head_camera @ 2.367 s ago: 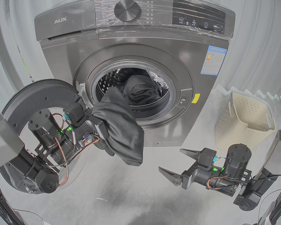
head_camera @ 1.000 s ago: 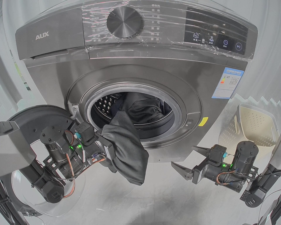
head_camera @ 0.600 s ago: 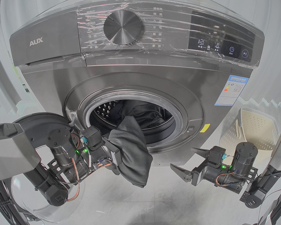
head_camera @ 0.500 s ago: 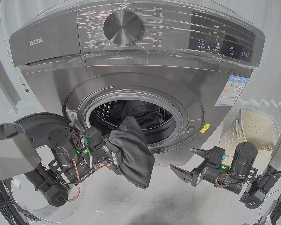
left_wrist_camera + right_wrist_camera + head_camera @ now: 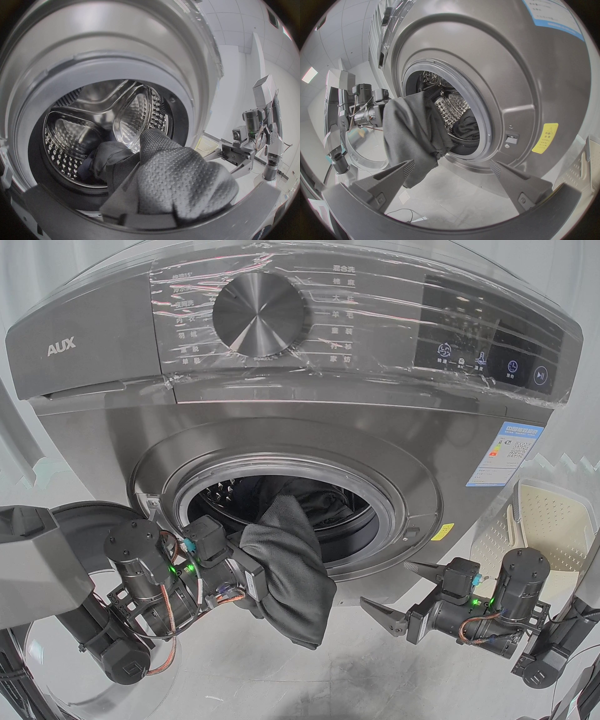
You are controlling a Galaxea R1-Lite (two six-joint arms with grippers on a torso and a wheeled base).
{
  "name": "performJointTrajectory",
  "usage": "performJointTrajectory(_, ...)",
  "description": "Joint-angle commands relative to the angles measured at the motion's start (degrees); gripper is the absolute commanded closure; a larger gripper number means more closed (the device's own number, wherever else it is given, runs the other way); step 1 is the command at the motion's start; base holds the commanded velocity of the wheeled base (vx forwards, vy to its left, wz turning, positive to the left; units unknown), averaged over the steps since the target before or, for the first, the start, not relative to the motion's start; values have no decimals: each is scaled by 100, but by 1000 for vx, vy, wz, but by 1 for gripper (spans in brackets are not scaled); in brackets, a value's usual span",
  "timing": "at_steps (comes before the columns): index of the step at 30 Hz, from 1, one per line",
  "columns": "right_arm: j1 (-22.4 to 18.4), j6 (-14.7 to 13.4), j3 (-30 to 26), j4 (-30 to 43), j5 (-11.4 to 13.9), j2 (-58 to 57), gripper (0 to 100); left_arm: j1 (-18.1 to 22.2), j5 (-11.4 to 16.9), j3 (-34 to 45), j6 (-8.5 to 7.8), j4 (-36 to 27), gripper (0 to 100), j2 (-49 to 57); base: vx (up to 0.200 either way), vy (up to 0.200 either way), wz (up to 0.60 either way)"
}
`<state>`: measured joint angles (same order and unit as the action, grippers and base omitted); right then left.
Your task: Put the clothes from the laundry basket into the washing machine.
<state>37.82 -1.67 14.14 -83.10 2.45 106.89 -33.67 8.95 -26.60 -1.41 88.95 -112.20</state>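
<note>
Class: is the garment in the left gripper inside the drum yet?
Out: the garment hangs in front of the washer opening, mostly below its rim.

Washing machine [image 5: 350, 440], drum mouth [image 5: 281, 460]: the lower-left part is blocked by the grey garment [image 5: 294, 571], which hangs in front of it from the left gripper [image 5: 265, 580]. The upper and right parts are open. Dark clothes [image 5: 465, 126] are heaped low inside, with free space above them. The open door [image 5: 81, 527] flanks the left side. The right gripper [image 5: 384, 583], jaws spread, hangs low at front right. The laundry basket [image 5: 550, 521] is beyond it.
</note>
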Motion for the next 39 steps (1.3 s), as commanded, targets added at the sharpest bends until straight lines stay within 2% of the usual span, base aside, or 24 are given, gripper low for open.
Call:
performJointTrajectory(1, 94, -9, -34, 5, 1, -1, 0, -26, 2, -38, 27, 8, 100, -65, 0, 0, 0)
performJointTrajectory(3, 121, -18, -43, -30, 1, -10, 0, -43, 2, -47, 36, 8, 100, -100, 0, 0, 0)
performJointTrajectory(7, 182, -18, -43, -22, -8, -10, 0, -149, -121, -355, -175, -1, 100, -557, 0, 0, 0)
performJointTrajectory(14, 244, -44, -69, 31, -8, -1, 0, -105, -86, -1295, -113, -19, 100, -1251, 0, 0, 0)
performJointTrajectory(15, 253, -35, -131, 13, 1, -1, 0, -87, -104, -1691, -17, -19, 100, -1515, 0, 0, 0)
performJointTrajectory(18, 253, -35, -131, 5, 1, -10, 0, -87, -148, -2218, 71, -27, 100, -1840, 0, 0, 0)
performJointTrajectory(23, 297, -53, -148, 31, 1, 25, 0, -43, -174, -2895, 97, -36, 100, -2262, 0, 0, 0)
performJointTrajectory(24, 367, -62, -175, 31, 1, 43, 0, -17, -271, -3290, 106, -71, 100, -2482, 0, 0, 0)
performJointTrajectory(25, 367, -62, -175, 22, 1, 43, 0, -17, -280, -3308, 106, -71, 100, -2500, 0, 0, 0)
performJointTrajectory(28, 367, -62, -166, -13, 1, 43, 0, 36, -543, -3897, 115, -177, 100, -2833, 0, 0, 0)
performJointTrajectory(32, 367, -62, -166, -22, 1, 52, 0, 115, -657, -4187, 150, -458, 100, -2965, 0, 0, 0)
performJointTrajectory(36, 367, -62, -166, -30, 1, 104, 0, 256, -675, -4705, 159, -1047, 100, -3027, 0, 0, 0)
performJointTrajectory(39, 367, -70, -166, -30, 1, 104, 0, 379, -807, -5092, 168, -1460, 100, -3044, 0, 0, 0)
